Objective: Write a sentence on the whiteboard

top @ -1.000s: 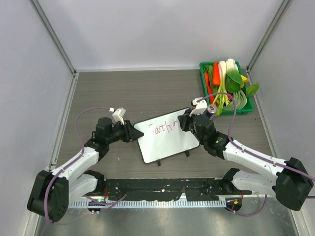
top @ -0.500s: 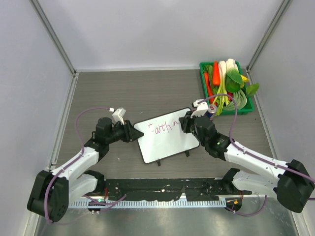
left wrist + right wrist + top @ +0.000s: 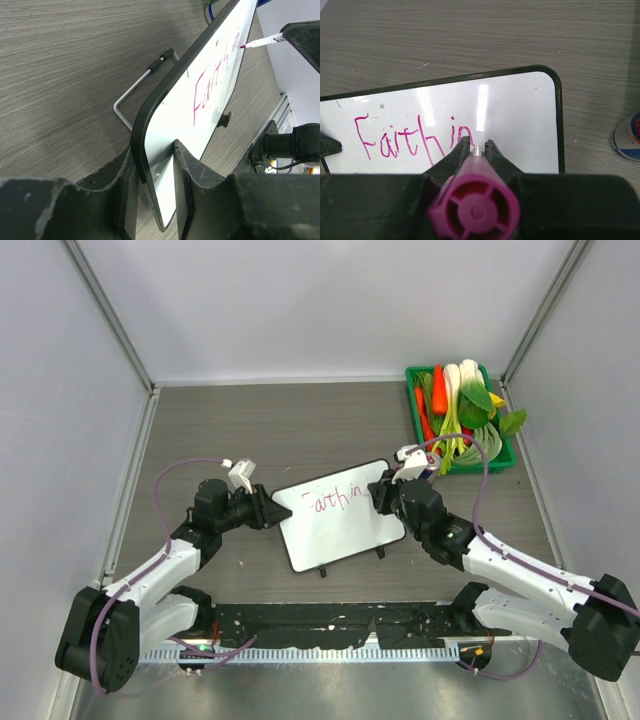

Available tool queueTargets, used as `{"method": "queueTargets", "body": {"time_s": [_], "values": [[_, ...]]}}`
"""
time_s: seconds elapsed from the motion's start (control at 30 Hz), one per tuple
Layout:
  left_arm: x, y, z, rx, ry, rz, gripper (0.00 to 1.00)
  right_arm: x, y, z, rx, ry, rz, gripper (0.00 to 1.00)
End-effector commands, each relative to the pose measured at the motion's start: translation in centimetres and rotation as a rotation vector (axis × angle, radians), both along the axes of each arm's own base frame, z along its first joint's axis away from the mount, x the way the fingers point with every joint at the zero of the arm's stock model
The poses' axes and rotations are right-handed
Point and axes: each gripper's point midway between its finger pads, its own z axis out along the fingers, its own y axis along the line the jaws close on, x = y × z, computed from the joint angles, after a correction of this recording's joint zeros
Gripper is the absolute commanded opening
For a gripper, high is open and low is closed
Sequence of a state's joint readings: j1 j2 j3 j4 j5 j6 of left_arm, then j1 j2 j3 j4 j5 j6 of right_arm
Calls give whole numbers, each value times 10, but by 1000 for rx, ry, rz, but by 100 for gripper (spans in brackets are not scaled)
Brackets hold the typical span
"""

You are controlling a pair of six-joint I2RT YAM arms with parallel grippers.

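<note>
Rightward along the top line of writing, the right pincer (image 3: 475, 145) has crept a little since the earlier frames, and the last letter of the second word, unfinished then, is now whole. This pincer is closed tight on a pink marker (image 3: 474, 212), whose cap end fills the bottom of the right wrist view. Its tip meets the board just after the final "n".

The whiteboard (image 3: 340, 530) sits near the middle of the grey wood-grain desk (image 3: 300, 425), between the two arms and turned at a slant, with its right end farther from the bases. Two small black feet jut from its near edge. The sentence (image 3: 335, 501) so far reads "Faith in", in pink-magenta letters on one line across the upper part of the board. The area below the writing is blank.

The left pincer (image 3: 157, 165) grips the board's left end at a narrow gap, with one finger on the white face and the other behind the dark rim. In the left wrist view, a bent wire leg (image 3: 135, 92) with a black tip shows behind the board.

A green tray (image 3: 470, 469) of vegetables (image 3: 455, 405) stands at the far right of the desk, well apart from the board. A small round blue-and-white container (image 3: 626, 137) stands on the desk just beyond the board's right end.
</note>
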State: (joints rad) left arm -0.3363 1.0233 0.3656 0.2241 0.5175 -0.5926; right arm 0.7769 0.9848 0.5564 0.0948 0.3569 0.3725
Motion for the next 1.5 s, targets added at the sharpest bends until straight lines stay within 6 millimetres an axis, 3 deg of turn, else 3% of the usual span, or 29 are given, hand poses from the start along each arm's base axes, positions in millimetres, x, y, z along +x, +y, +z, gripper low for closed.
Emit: {"method": "queueTargets", "body": {"time_s": [0.0, 0.23, 0.8, 1.07, 1.47], "values": [[7, 15, -16, 84, -25, 51, 0, 6, 0, 42, 69, -78, -24, 2], [6, 15, -17, 86, -25, 50, 0, 15, -3, 54, 62, -114, -65, 1], [7, 15, -16, 82, -23, 47, 0, 28, -3, 48, 89, -119, -97, 1], [6, 14, -17, 82, -20, 42, 0, 33, -7, 26, 70, -77, -104, 1], [5, 13, -17, 80, -21, 38, 0, 17, -20, 0, 39, -17, -95, 1]]}}
